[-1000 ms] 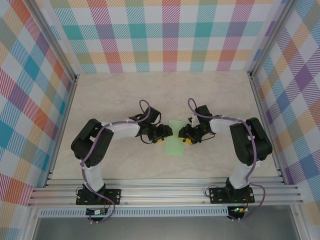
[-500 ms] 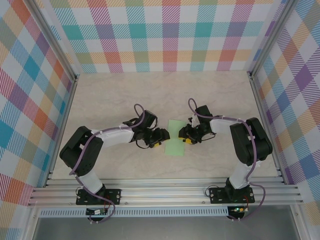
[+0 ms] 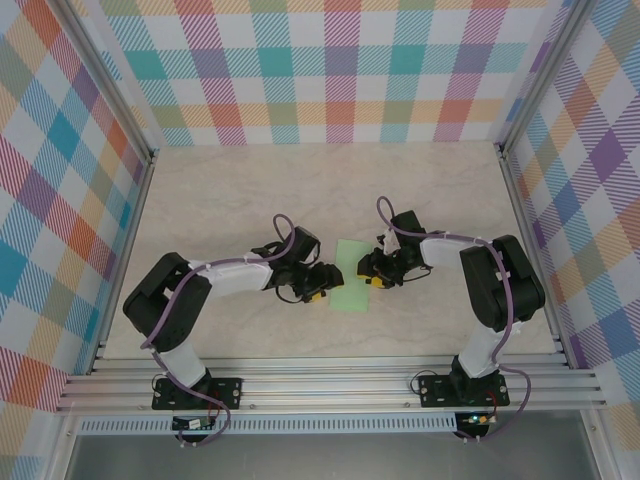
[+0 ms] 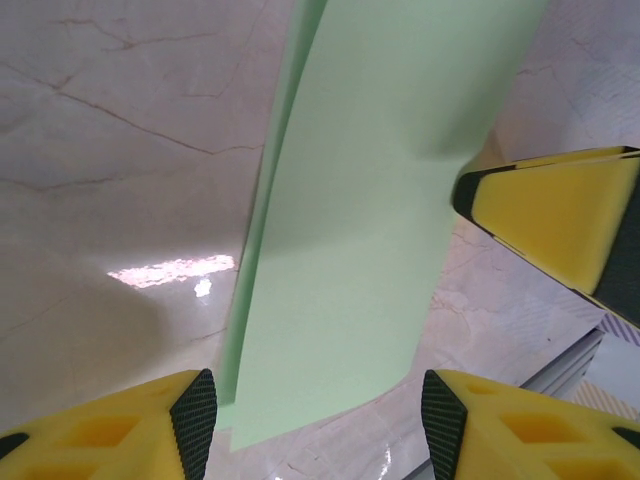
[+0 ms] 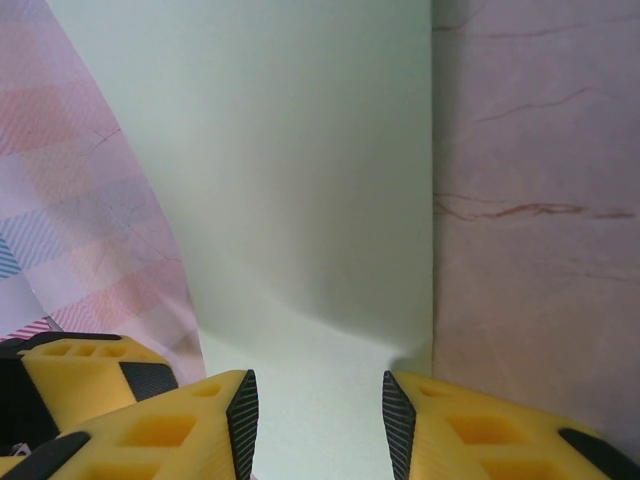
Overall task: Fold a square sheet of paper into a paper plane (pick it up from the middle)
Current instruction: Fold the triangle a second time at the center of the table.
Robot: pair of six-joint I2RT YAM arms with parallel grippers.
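Sheet of paper (image 3: 350,292), pale green, lies on the marbled table (image 3: 230,190), mid-table between the two arms.

Top view: it reads as a narrow oblong rather than a square, and it is too small here to tell whether it is folded. The left gripper (image 3: 320,290) covers its left edge and the right gripper (image 3: 368,273) its right edge. The finger gaps are hard to make out from above.

Left wrist view: the sheet (image 4: 370,200) runs away from the camera, far end cut off at the top of the frame. Its left long edge shows as two close lines, like two layers. This is detail the top view is too coarse to give. The left gripper (image 4: 318,418) has its yellow fingers (image 4: 130,425) wide apart. The sheet's near end lies in the gap, and no pad visibly touches it. One yellow finger (image 4: 550,215) of the other arm comes in from the right, tip at the sheet's right edge; contact unclear.

Right wrist view: the sheet (image 5: 300,180) has a straight right edge against the table (image 5: 540,200) and a soft bend shadow near the fingers; its top is cut off. The right gripper (image 5: 320,420) has its fingers (image 5: 470,430) partly apart, with paper across the gap and nothing pinched. I cannot tell whether the tips press the paper down.
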